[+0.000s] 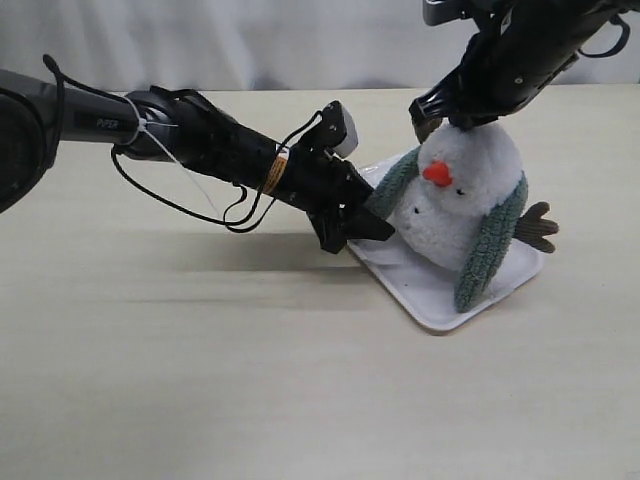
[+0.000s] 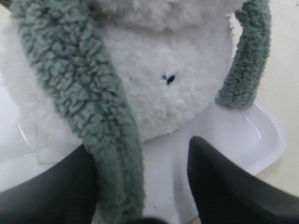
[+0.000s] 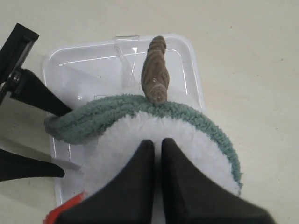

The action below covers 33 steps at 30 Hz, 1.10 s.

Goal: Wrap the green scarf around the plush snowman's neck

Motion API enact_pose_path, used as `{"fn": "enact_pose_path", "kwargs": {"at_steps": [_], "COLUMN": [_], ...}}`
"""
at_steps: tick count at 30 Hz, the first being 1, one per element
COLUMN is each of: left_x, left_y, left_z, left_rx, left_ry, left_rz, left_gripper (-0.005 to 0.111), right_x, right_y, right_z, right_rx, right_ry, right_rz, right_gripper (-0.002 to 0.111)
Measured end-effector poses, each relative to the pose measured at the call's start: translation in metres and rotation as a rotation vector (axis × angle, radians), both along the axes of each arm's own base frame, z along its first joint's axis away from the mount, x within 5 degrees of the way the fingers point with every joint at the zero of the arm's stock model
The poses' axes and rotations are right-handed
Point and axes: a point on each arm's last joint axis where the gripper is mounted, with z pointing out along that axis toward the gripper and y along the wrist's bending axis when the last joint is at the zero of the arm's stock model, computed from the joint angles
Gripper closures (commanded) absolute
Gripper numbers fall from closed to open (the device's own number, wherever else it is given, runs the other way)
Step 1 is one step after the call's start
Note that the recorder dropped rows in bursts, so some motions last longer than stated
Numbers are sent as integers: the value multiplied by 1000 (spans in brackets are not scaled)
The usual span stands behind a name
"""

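Note:
The plush snowman [image 1: 460,205] leans on a white tray [image 1: 420,295], its orange nose [image 1: 437,174] facing front. The green scarf [image 1: 490,245] runs behind its neck, and both ends hang down its front. My left gripper [image 1: 365,222] is open at the scarf's left end [image 1: 393,185]. In the left wrist view that strand [image 2: 84,93] lies between the jaws against one finger, below the white body [image 2: 173,56]. My right gripper [image 1: 448,118] is on top of the head. Its fingers [image 3: 145,158] are pressed together on the white plush [image 3: 196,149].
A brown twig arm [image 1: 537,228] sticks out past the tray's right edge and the other twig arm [image 3: 155,74] shows behind the scarf [image 3: 107,114]. The tray [image 3: 70,60] lies on a bare beige tabletop [image 1: 200,380]. The left arm's cable [image 1: 235,215] loops above the table.

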Motion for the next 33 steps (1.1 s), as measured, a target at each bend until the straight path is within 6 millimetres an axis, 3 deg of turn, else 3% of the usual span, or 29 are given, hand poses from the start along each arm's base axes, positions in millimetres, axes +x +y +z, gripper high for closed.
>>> {"fn": "enact_pose_path", "kwargs": {"at_steps": [3, 7, 10, 14, 18, 27, 33], "left_x": [4, 6, -1, -21, -39, -43, -67], "left_y": [1, 14, 21, 0, -20, -26, -59], "left_z": [9, 46, 59, 63, 63, 63, 58], "left_rx": [10, -68, -146, -173, -174, -160, -106], "left_ry": [-40, -54, 16, 109, 132, 212, 226], "left_rz": [30, -6, -97, -186, -247, -227, -219], "left_gripper": [45, 45, 45, 45, 45, 45, 45], "right_x": [-9, -27, -31, -33, -34, -35, -35], "right_y": [-3, -8, -8, -4, -4, -4, -3], "right_z": [20, 49, 50, 49, 49, 48, 48], "right_rx": [11, 22, 22, 68, 70, 67, 72], "right_ry": [-38, -82, -51, -28, -18, -9, -2], "right_rz": [-1, -3, 8, 26, 28, 28, 27], "right_gripper": [102, 101, 86, 69, 68, 68, 68]}}
